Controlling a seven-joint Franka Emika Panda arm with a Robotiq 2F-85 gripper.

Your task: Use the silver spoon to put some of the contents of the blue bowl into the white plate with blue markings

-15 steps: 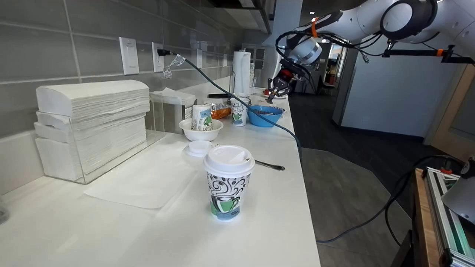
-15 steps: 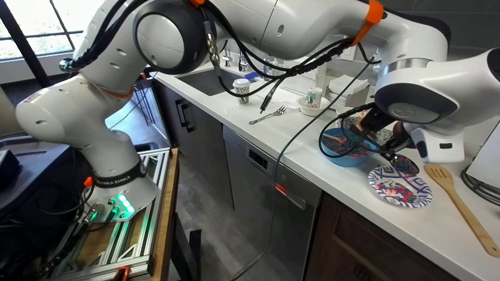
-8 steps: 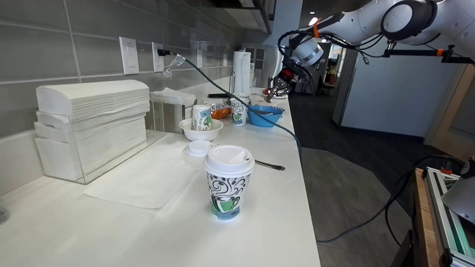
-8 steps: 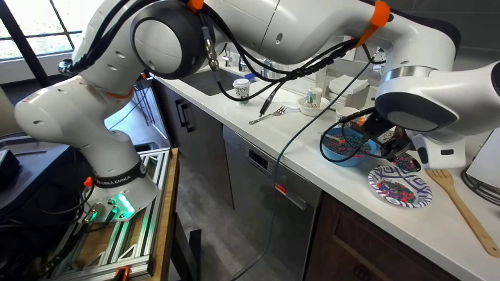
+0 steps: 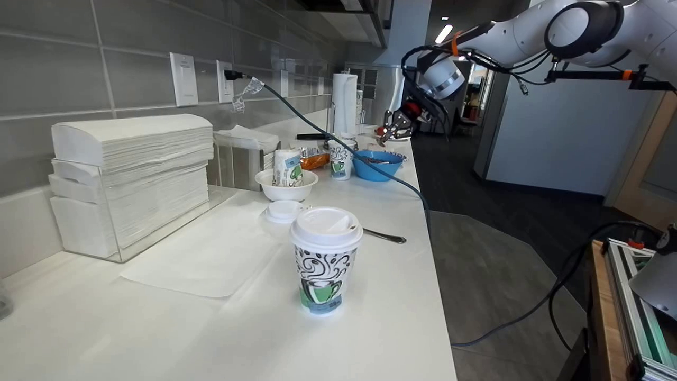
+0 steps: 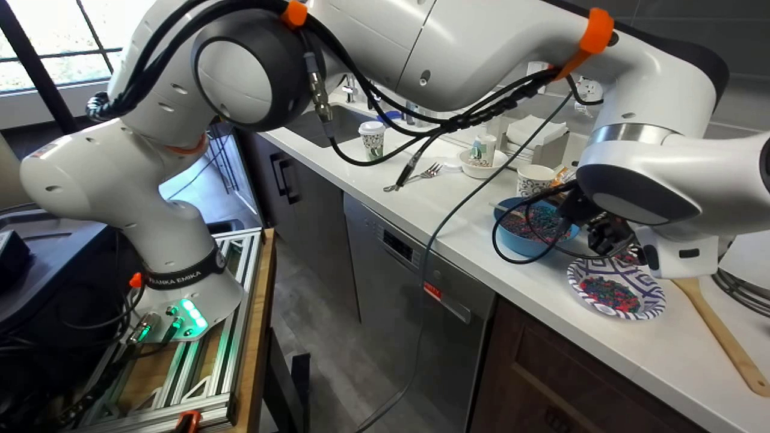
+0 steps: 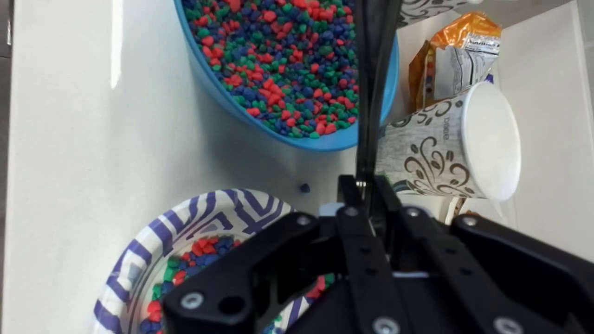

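Note:
The blue bowl [image 6: 523,243] is filled with red, green and dark blue grains; its rim also shows in the wrist view [image 7: 325,143]. Beside it lies the white plate with blue markings [image 6: 652,294], carrying a heap of the same grains. Above the plate's far edge, my gripper [image 6: 601,234] is shut on the silver spoon; the dark-looking handle [image 7: 372,83] runs from the fingers over the bowl. Only a bit of the spoon's head [image 6: 629,257] shows; whether it holds grains I cannot tell. In an exterior view, the gripper [image 5: 392,132] appears just past the bowl.
A paper cup [image 7: 436,144] and an orange snack bag [image 7: 459,51] stand close to the bowl. A wooden spatula [image 6: 716,325] lies past the plate. One cable [image 6: 475,192] hangs across the counter. A pale handle [image 6: 508,210] rests in the bowl. A fork [image 6: 415,177] lies farther off.
The wrist has turned slightly. The spoon's head, broadly visible earlier over the plate's far edge, is now mostly hidden. My grip stays shut; bowl and plate have not moved.

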